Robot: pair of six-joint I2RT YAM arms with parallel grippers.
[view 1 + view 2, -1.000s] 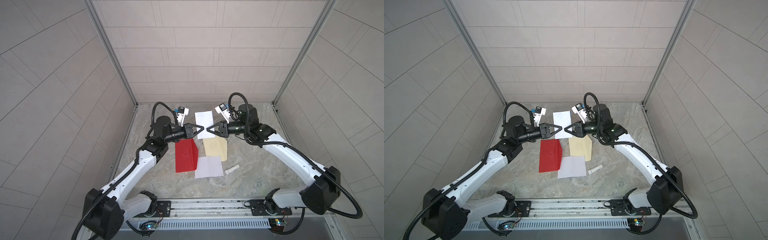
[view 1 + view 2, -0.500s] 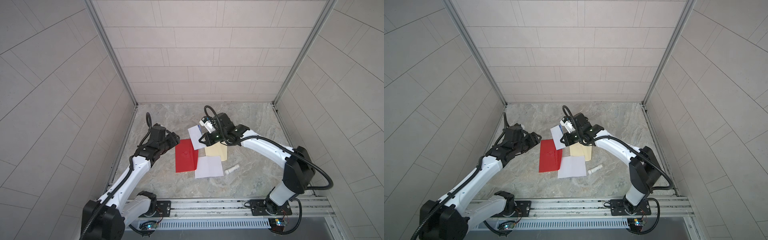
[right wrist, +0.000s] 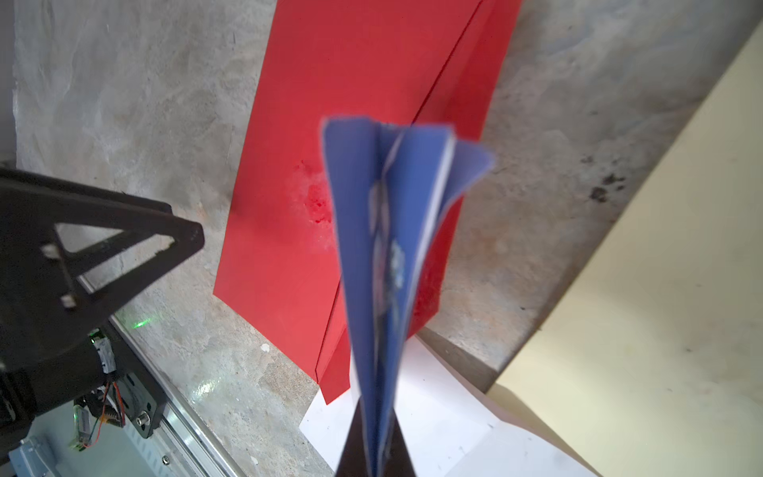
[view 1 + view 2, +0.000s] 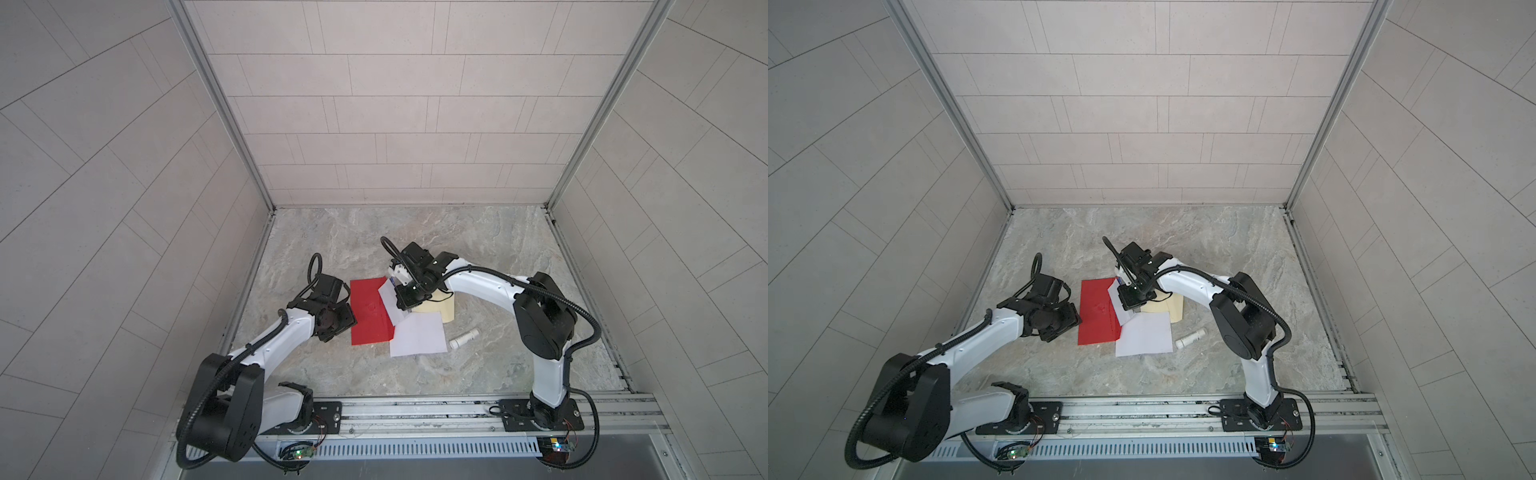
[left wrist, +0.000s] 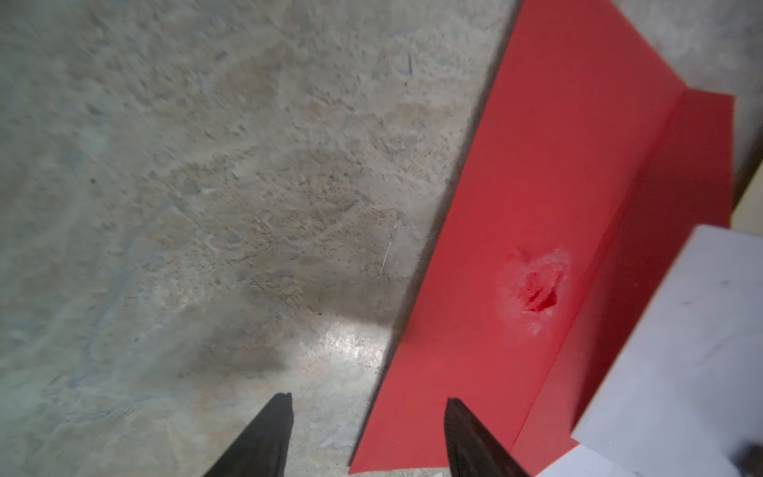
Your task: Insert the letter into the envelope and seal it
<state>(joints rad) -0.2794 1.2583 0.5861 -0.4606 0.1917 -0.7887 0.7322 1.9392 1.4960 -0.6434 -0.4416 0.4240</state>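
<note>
The left gripper (image 5: 369, 433) hangs with jaws apart at the left long edge of the red envelope (image 4: 368, 316), one finger over bare table (image 4: 415, 237) and one over red. The envelope lies flat, and a white sheet (image 4: 417, 334) meets its near right corner. Over its right edge the right gripper (image 3: 373, 448) is clamped on the folded letter (image 3: 384, 231), held edge-on. Beyond them the table runs bare to the back wall.
</note>
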